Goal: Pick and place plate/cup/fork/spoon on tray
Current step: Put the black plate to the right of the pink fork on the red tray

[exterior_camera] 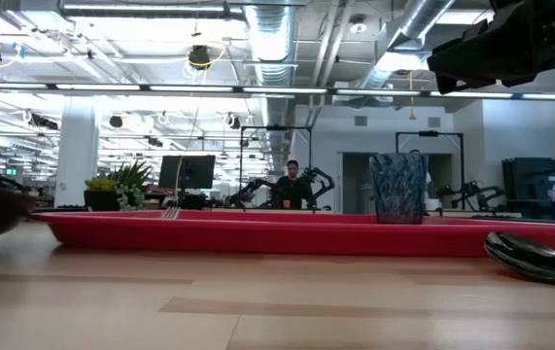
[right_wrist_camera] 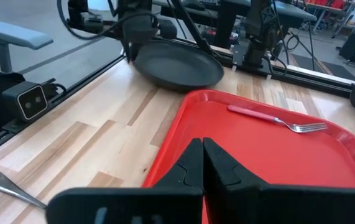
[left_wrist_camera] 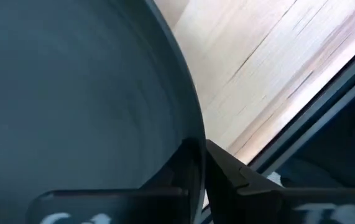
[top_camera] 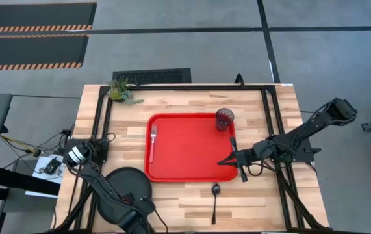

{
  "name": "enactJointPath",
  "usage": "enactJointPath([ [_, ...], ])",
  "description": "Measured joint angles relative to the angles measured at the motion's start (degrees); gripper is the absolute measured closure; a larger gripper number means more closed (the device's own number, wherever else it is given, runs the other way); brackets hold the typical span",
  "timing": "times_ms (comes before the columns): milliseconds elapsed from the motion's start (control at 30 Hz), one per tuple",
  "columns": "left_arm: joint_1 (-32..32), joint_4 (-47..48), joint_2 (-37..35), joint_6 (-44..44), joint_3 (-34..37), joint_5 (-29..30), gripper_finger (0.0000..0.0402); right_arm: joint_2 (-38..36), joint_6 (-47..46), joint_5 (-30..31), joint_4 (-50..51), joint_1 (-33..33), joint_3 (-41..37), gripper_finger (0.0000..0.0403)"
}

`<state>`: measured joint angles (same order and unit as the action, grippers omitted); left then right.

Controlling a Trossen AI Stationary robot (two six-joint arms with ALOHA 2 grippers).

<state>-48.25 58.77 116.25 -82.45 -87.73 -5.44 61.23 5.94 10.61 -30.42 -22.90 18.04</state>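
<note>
The left pincer (top_camera: 135,209) is clamped shut on the rim of the plate (top_camera: 124,190), at the plate's front edge. The plate sits on the tabletop (top_camera: 269,201) just beside the tray's corner and looks tilted, its tray-side edge lower. The right pincer (top_camera: 223,162) is closed on nothing, hovering over the tray's rim at the corner opposite the plate's side. The fork (top_camera: 153,139) lies on the tray along the short rim nearest the plate; the cup (top_camera: 224,119) stands upright in the far corner of the tray. The spoon (top_camera: 215,199) lies on bare wood off the tray, near the right pincer. Most of the tray's middle is bare.
</note>
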Motion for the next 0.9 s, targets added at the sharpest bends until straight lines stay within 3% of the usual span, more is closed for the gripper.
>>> enactJointPath([
  [333,-2.9,4.6,-7.5,-9.8,-0.6,2.7,0.0401,0.0,-0.4,0.0,0.0,0.0,0.0,0.0392],
  [600,-2.2,13.5,-15.3,-12.4,-0.6,16.6,0.0401,0.0,-0.4,0.0,0.0,0.0,0.0,0.0392],
  [733,0.9,17.0,-17.2,-6.5,-0.6,23.6,0.0401,0.0,-0.4,0.0,0.0,0.0,0.0,0.0392],
  [900,8.7,16.8,-17.1,10.8,-0.6,26.8,0.0401,0.0,-0.5,0.0,0.0,0.0,0.0,0.0392],
])
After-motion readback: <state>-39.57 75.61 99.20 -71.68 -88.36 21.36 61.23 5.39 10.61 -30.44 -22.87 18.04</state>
